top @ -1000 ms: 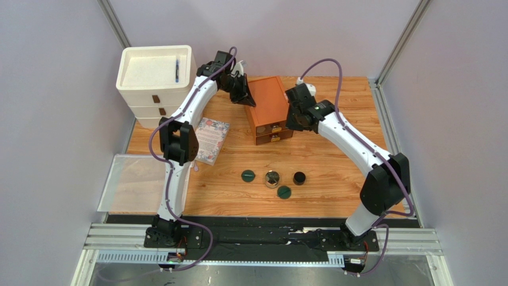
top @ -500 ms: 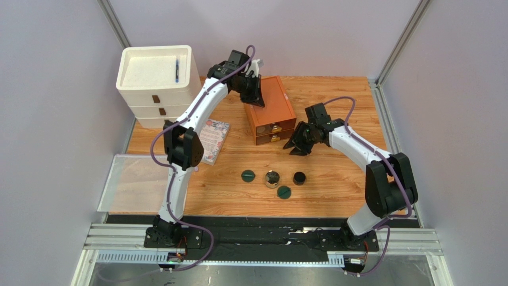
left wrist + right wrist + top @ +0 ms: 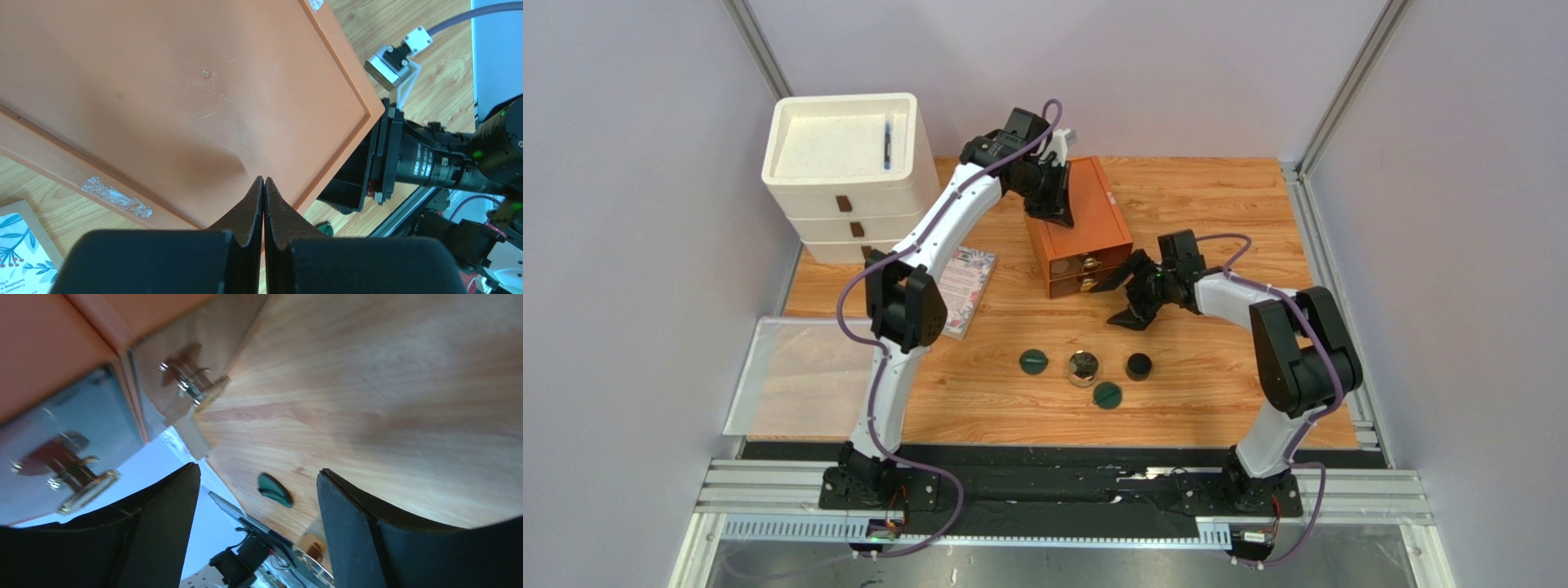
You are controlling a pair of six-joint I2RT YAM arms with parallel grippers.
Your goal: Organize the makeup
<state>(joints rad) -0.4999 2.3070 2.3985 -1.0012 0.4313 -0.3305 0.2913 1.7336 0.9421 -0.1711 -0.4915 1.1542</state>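
Four pieces of makeup lie on the table in front of the box: a dark green compact, a gold-rimmed compact, a black jar and a second green compact. My left gripper is shut with nothing in it, its tips on the lid of the orange-brown drawer box. My right gripper hangs open and empty low beside the box's drawer fronts. Between its fingers, farther off, a green compact shows.
The drawer box stands mid-table, with a floral notebook to its left. A white drawer unit with a blue pen on top sits at the back left. A clear tray lies at the left edge.
My right gripper has opened and dropped from beside the box down to the table by the drawer fronts. My left gripper has moved right, onto the box lid, still shut.
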